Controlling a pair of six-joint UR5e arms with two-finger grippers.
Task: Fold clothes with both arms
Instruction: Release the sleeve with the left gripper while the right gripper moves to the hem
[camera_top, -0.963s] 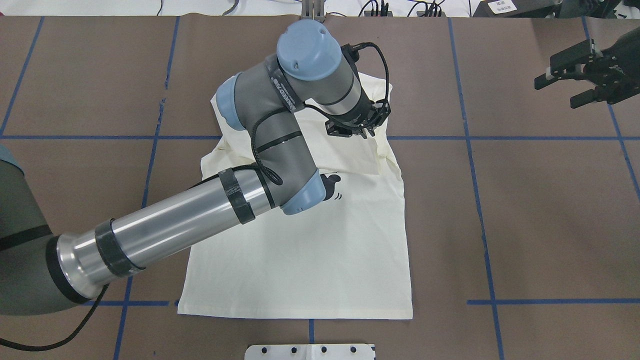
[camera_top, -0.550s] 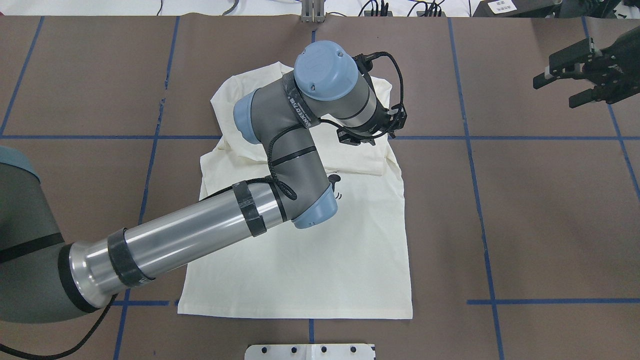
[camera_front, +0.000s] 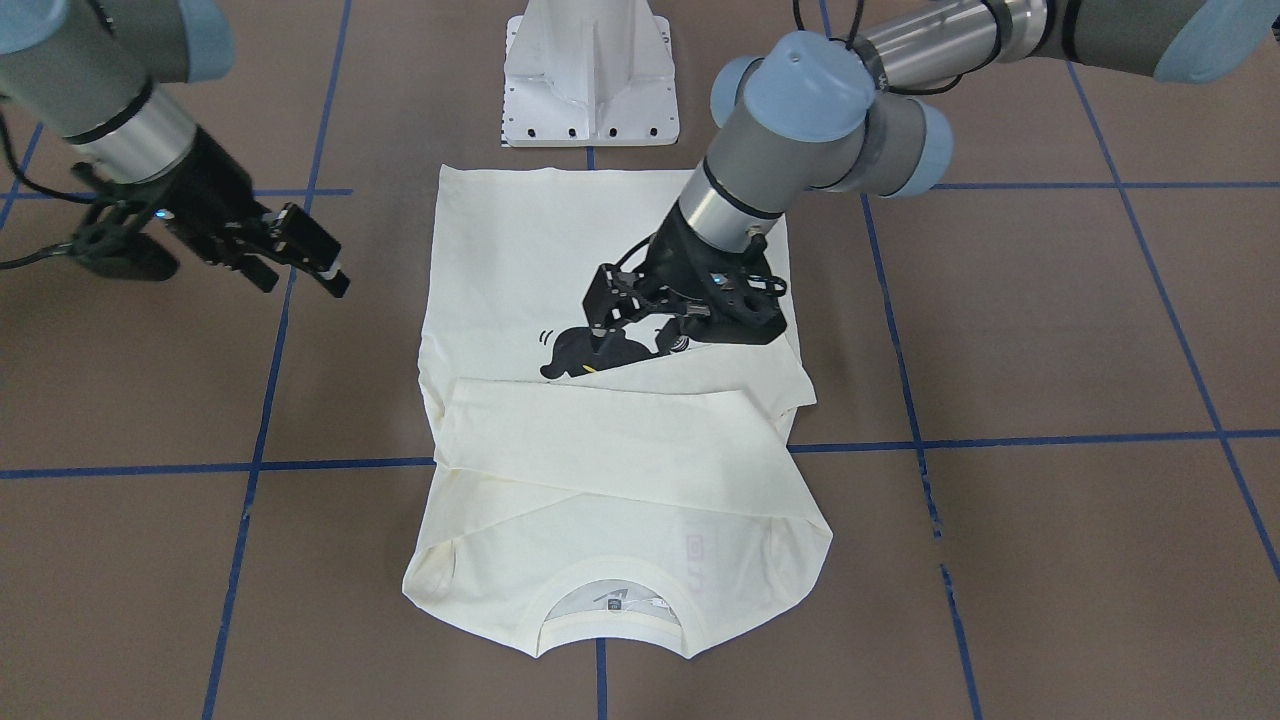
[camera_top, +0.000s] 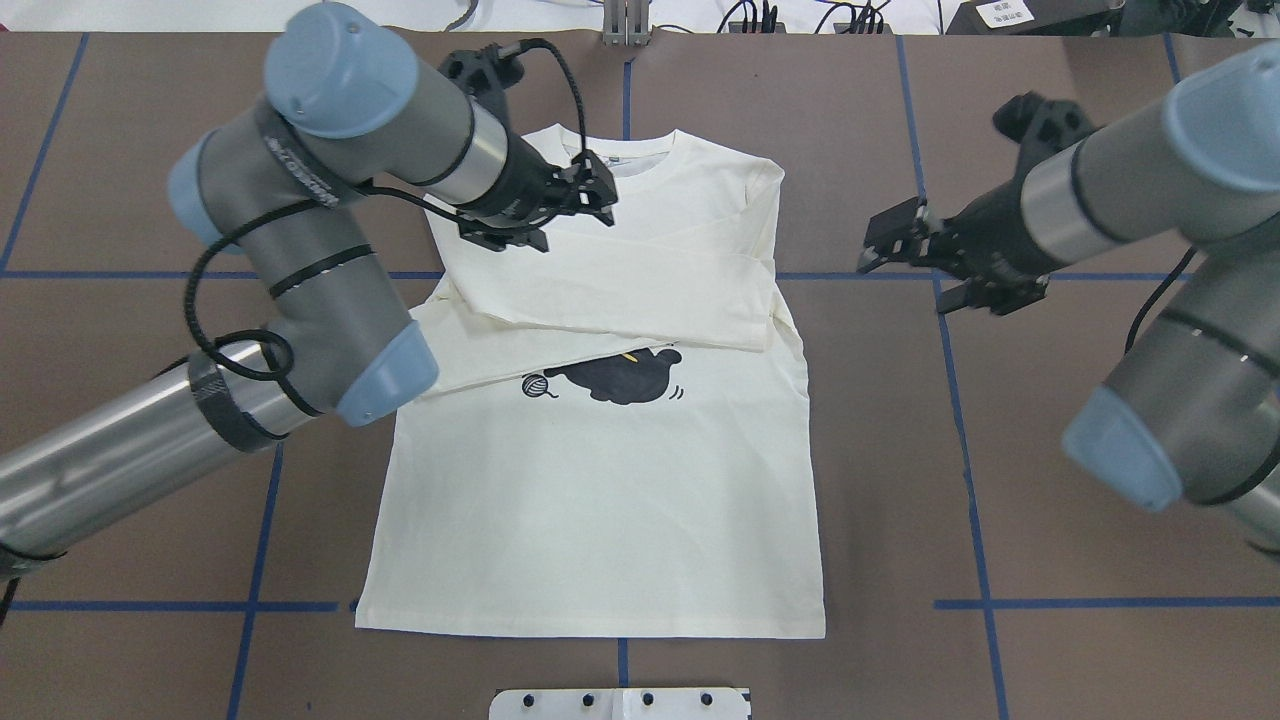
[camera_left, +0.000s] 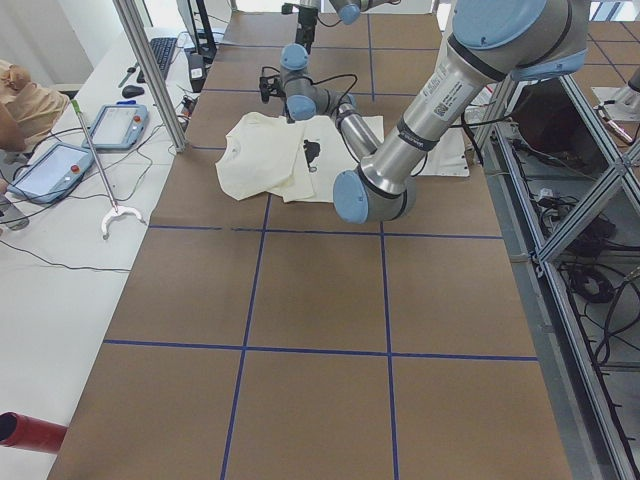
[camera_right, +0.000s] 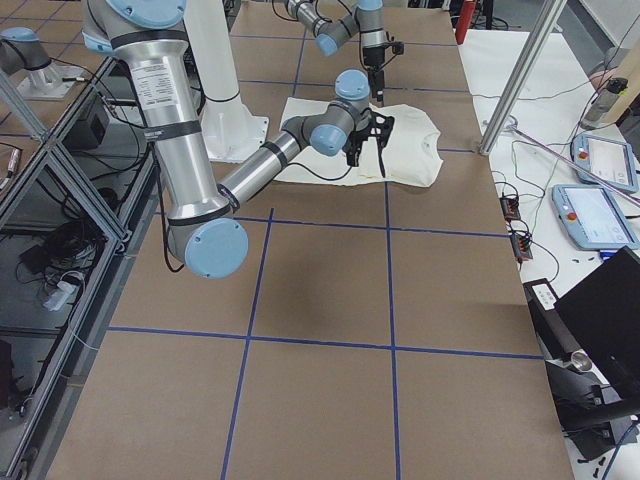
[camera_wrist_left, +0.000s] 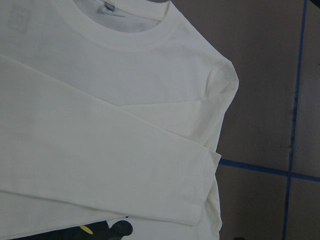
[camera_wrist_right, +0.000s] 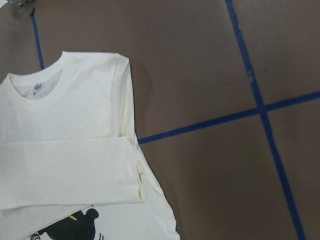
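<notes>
The cream long-sleeved T-shirt (camera_top: 600, 500) lies flat on the brown table, cat print (camera_top: 615, 378) up and collar at the far edge. Both sleeves are folded across the chest. It also shows in the front view (camera_front: 600, 440) and in both wrist views (camera_wrist_left: 125, 125) (camera_wrist_right: 65, 165). My left gripper (camera_top: 585, 205) hangs open and empty above the shirt's upper part; the front view places the left gripper (camera_front: 625, 315) over the print. My right gripper (camera_top: 915, 260) is open and empty, raised beside the shirt's right shoulder, and it also shows in the front view (camera_front: 295, 255).
The white pedestal base (camera_front: 590, 90) stands at the near edge behind the shirt's hem. Blue tape lines (camera_top: 1100, 603) cross the table. Tablets (camera_left: 50, 170) (camera_right: 600, 215) and cables lie on side benches beyond the table's far edge.
My left arm has swung from the shirt's right shoulder back to the left, leaving the sleeve lying across the chest. My right arm has come in from the far right toward the shirt.
</notes>
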